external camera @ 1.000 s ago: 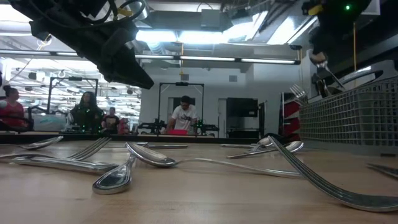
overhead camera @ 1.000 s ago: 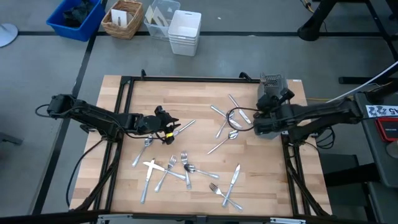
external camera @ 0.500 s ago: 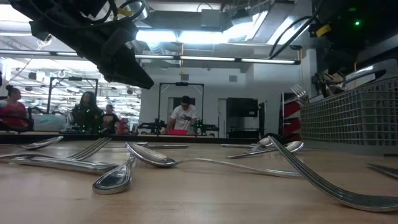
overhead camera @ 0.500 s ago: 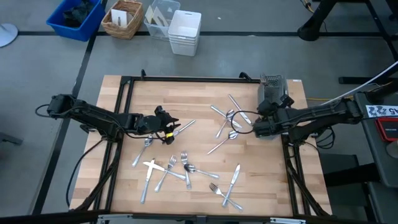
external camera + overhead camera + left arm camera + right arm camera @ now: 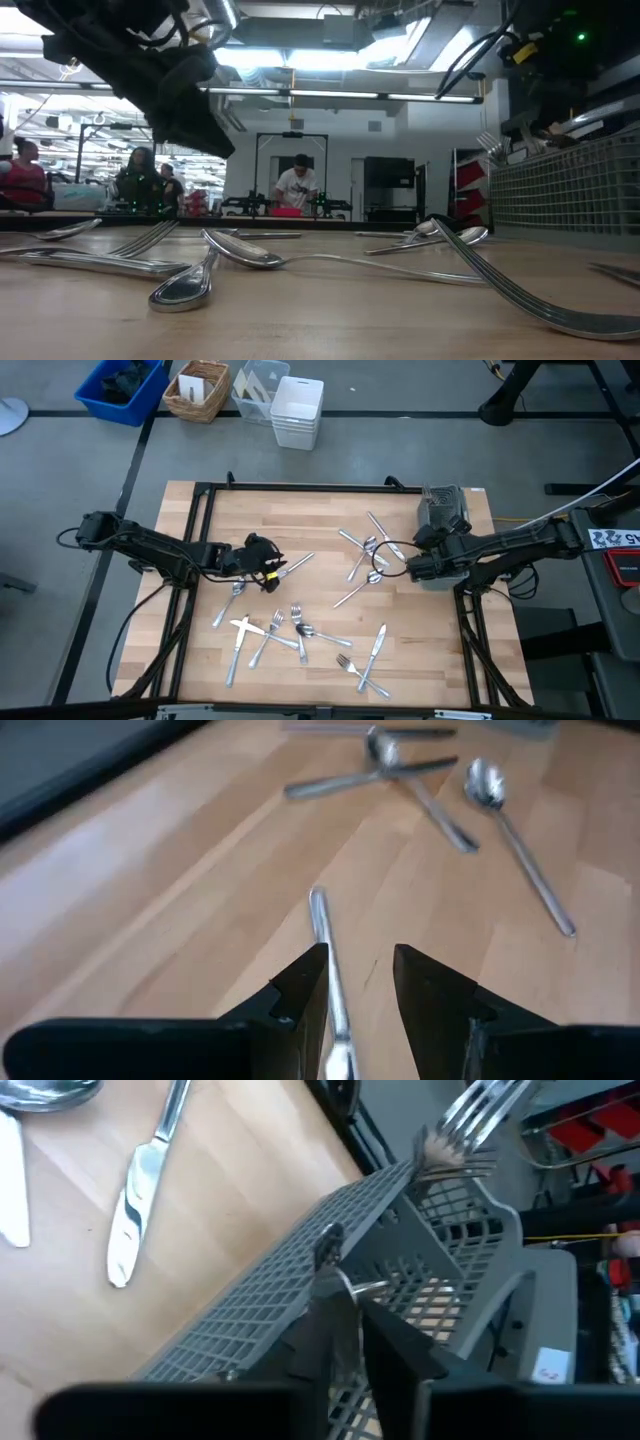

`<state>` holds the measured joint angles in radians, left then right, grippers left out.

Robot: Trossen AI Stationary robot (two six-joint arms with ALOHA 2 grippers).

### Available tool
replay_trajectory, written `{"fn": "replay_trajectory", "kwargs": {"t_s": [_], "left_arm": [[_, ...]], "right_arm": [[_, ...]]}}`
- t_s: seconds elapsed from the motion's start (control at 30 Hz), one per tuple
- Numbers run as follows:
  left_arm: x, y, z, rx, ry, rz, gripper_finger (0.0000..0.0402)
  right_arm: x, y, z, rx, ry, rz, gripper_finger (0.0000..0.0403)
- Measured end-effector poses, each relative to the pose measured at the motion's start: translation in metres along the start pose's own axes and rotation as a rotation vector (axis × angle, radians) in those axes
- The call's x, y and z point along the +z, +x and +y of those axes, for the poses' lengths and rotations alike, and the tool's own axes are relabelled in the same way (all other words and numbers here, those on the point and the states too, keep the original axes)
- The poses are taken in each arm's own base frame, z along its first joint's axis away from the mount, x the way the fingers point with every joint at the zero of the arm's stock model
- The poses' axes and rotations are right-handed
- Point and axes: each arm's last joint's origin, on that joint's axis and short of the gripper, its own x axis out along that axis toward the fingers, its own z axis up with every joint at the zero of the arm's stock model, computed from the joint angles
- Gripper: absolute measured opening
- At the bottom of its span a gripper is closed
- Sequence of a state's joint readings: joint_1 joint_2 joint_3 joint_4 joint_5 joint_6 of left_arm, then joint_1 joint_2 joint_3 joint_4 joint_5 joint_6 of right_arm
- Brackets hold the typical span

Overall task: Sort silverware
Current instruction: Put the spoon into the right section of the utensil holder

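Silverware (image 5: 300, 632) scattered over the wooden table (image 5: 200, 660), forks, spoons and knives partly crossing, with fork tines standing up in the mesh caddy (image 5: 420, 1270) at the right edge. Left gripper (image 5: 358, 982) over the left-centre, fingers parted well above a slim handle (image 5: 322, 935) on the table. Right gripper (image 5: 345, 1330) over the caddy's rim, fingers slightly apart, grasp impossible to tell.

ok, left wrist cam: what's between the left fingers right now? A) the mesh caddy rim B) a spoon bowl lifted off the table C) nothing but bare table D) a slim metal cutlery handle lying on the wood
D: in the left wrist view the left gripper hovers well above a slim silver handle that lies flat on the wooden table, seen between its fingers.
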<state>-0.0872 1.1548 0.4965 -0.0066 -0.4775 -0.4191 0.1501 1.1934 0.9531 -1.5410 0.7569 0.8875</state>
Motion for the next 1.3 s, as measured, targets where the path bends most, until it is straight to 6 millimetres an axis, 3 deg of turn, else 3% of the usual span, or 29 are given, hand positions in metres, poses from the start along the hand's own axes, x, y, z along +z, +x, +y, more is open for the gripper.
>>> {"fn": "replay_trajectory", "kwargs": {"t_s": [0.23, 0.47, 0.77, 1.03, 1.3], "left_arm": [[-0.012, -0.006, 0.006, -0.019, -0.069, 0.155, 0.0109], [-0.026, -0.012, 0.011, -0.029, -0.140, 0.346, 0.0109], [-0.035, -0.021, 0.017, 0.054, -0.293, 0.559, 0.0109], [-0.027, -0.030, 0.019, 0.086, -0.201, 0.645, 0.0109], [-0.032, -0.035, 0.028, 0.142, -0.104, 0.734, 0.0109]], "right_arm": [[-0.002, 0.000, 0.002, 0.064, -0.025, 0.078, 0.0126], [-0.002, -0.003, 0.001, 0.094, -0.032, 0.112, 0.0131], [0.015, -0.024, -0.012, 0.134, -0.016, 0.033, 0.0131], [0.026, -0.037, -0.020, 0.147, -0.023, -0.045, 0.0131], [0.033, -0.040, -0.015, 0.197, -0.063, -0.108, 0.0131]]}}
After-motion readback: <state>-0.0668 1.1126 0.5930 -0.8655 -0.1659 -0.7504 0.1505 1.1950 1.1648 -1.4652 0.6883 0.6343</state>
